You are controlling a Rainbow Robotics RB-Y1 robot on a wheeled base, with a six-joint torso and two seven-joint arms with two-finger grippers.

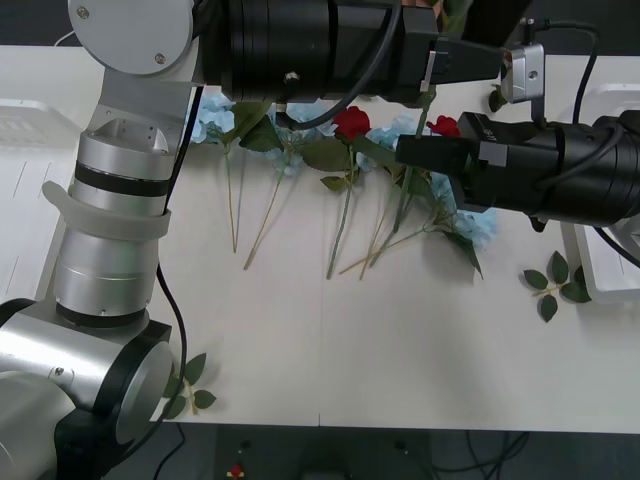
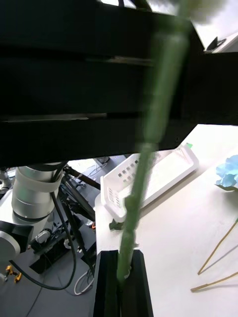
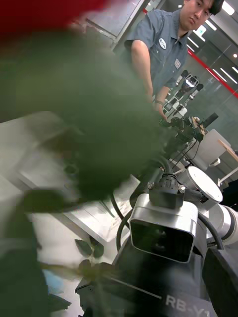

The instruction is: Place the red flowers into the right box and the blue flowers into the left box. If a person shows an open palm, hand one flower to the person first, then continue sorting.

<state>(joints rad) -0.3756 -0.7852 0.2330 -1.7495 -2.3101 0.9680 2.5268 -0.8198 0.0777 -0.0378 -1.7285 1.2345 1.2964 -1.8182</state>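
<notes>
Green stem [image 2: 148, 124], thin and lifted off the counter [image 1: 420, 360], runs up from the right gripper [image 2: 119, 277], whose black jaws are clamped on its lower end. In the front view the right gripper [image 1: 415, 150] points toward the robot's left over the flower pile. The same stem [image 1: 429, 100] rises from it toward the left gripper [image 1: 465, 60], which reaches across from the far side. The left jaws are apart. A blurred red mass [image 3: 44, 10] above dark green, close to the left wrist camera, suggests the lifted flower is a red rose.

Two more red roses [image 1: 351, 122] [image 1: 443, 126] lie on the counter among the blue flowers [image 1: 212, 115] [image 1: 478, 225], their stems fanned toward the robot. The left box [image 2: 188, 158] sits at the counter's left edge and the right box [image 1: 600, 285] at its right edge. Loose leaf sprigs [image 1: 555, 280] [image 1: 190, 385] lie apart from the pile.

Step in hand, as judged: one red flower has been picked and is held aloft, and it is not yet in a box. The next move calls for carrying it to the right box while keeping the long stem free of the left arm [image 1: 300, 45] crossing overhead. The jaws should part only once the bloom and stem are over the tray.
</notes>
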